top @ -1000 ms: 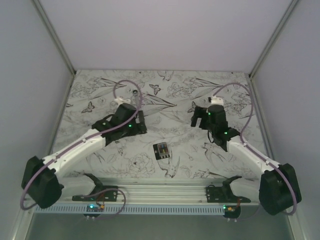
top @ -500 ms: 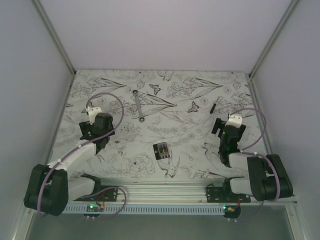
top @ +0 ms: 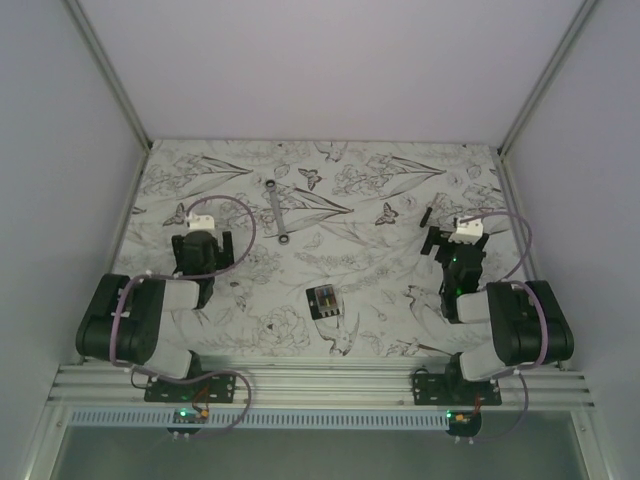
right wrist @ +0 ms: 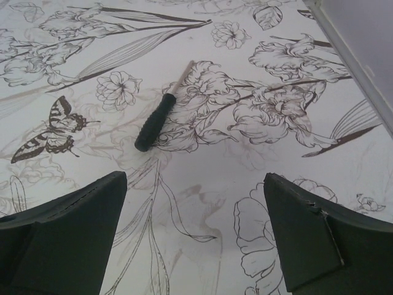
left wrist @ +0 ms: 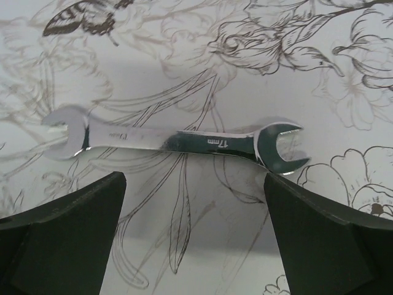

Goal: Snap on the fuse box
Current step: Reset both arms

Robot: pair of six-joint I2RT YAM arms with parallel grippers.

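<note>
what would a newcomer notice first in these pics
The black-and-white flower and butterfly print on the table grabs the eye first. On it, the small black fuse box with coloured fuses lies alone near the front middle, a silver wrench farther back and a black-handled tool at back right. Both arms sit tucked at their bases, left hand and right hand open and empty.

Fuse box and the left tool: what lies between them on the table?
Nothing. In the top view the stretch from the left tool to the fuse box is bare flower-printed table; the wrench lies farther back.
</note>
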